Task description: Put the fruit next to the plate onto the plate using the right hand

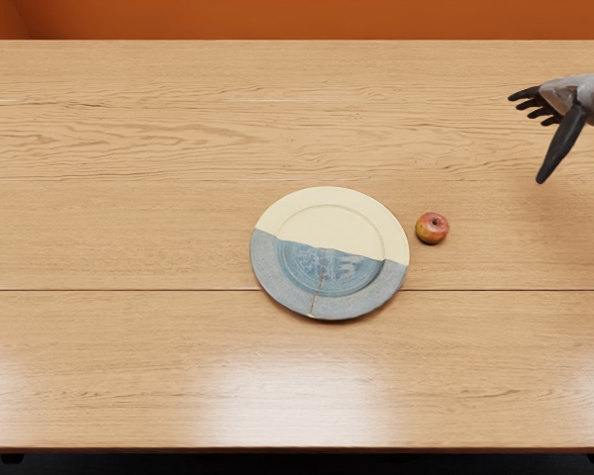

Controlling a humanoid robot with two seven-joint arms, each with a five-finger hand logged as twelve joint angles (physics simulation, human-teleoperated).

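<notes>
A small red and yellow apple [432, 228] lies on the wooden table just right of the plate [277, 267], a round dish that is cream on its far half and blue-grey on its near half. The apple sits apart from the plate's rim by a small gap. My right hand [549, 124] comes in from the right edge, up and to the right of the apple and well clear of it. Its dark fingers are spread, with the thumb [559, 146] pointing down, and it holds nothing. The left arm does not show.
The wooden table [129, 198] spans the whole view, with an orange wall behind its far edge and the near edge along the bottom of the picture.
</notes>
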